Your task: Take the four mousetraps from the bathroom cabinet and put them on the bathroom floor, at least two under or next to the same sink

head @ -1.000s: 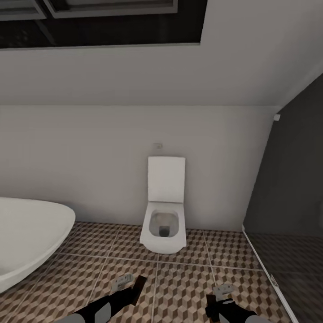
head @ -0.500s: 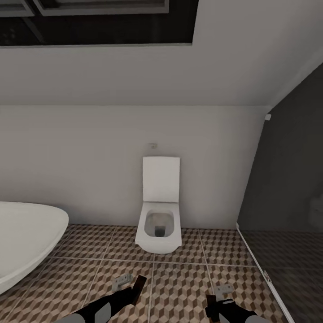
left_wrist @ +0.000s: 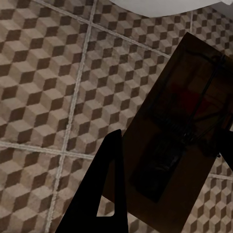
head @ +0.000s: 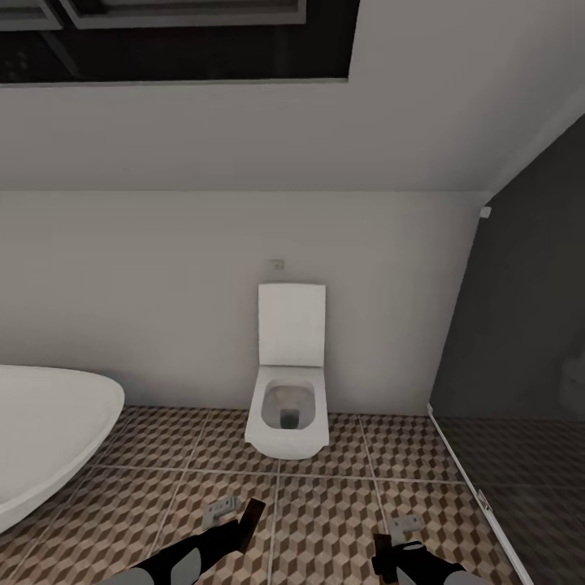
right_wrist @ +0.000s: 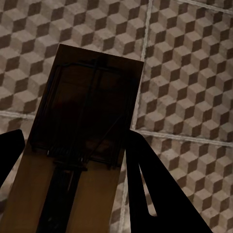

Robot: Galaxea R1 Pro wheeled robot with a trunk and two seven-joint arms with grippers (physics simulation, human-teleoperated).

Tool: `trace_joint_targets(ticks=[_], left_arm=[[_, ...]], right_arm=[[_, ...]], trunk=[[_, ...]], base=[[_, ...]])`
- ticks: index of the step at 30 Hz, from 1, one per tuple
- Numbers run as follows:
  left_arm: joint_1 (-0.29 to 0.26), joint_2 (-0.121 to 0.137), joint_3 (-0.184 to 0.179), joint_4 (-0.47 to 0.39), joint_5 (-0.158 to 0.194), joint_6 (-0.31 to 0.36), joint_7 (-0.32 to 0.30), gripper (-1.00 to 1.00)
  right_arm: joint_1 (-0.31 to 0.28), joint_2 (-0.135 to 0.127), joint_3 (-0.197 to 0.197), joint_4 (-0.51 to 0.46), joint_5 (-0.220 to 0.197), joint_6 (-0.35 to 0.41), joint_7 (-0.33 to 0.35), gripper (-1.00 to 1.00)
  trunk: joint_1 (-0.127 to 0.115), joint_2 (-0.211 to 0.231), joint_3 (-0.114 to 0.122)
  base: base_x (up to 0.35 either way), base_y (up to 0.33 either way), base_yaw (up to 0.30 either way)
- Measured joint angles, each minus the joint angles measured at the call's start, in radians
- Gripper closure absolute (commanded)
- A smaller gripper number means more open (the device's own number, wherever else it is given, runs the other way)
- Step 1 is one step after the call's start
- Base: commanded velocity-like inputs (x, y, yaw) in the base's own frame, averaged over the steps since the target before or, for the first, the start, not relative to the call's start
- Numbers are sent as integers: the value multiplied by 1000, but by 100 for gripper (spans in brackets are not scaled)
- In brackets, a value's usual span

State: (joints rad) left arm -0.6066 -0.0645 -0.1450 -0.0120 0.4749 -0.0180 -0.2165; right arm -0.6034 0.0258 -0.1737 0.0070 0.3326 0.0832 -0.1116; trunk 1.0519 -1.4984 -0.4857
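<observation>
My left gripper (head: 234, 522) is shut on a mousetrap (head: 253, 512), a dark brown slab with grey metal, held low over the bathroom floor (head: 325, 512). In the left wrist view the same mousetrap (left_wrist: 187, 121) sits between the black fingers (left_wrist: 104, 194) above the cube-patterned tiles (left_wrist: 39, 73). My right gripper (head: 400, 538) is shut on a second mousetrap (head: 403, 526). The right wrist view has that mousetrap (right_wrist: 82, 131) clamped between its fingers (right_wrist: 150, 184) over the tiles (right_wrist: 194, 73). The cabinet and the bathroom sink are out of view.
A white toilet (head: 288, 406) with its lid up stands against the far wall, straight ahead. The white oval bathtub (head: 49, 439) fills the left side. A dark glass partition (head: 520, 390) with a floor rail closes off the right.
A second ago the camera turned slightly right, so toilet and bathtub slid left in the picture. Since half a second ago nothing has moved; both grippers keep their traps.
</observation>
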Motion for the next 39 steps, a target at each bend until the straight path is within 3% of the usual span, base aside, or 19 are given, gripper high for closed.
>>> trace_joint_targets(ticks=[23, 39], left_arm=[[0, 0, 0, 0, 1, -2, 0, 100], [0, 16, 0, 1, 2, -7, 2, 100]], right_arm=[[0, 0, 0, 0, 0, -3, 0, 100], [0, 0, 2, 0, 0, -6, 0, 100]], trunk=[[0, 0, 0], [-1, 0, 0]], base=[[7, 0, 0], [278, 0, 0]])
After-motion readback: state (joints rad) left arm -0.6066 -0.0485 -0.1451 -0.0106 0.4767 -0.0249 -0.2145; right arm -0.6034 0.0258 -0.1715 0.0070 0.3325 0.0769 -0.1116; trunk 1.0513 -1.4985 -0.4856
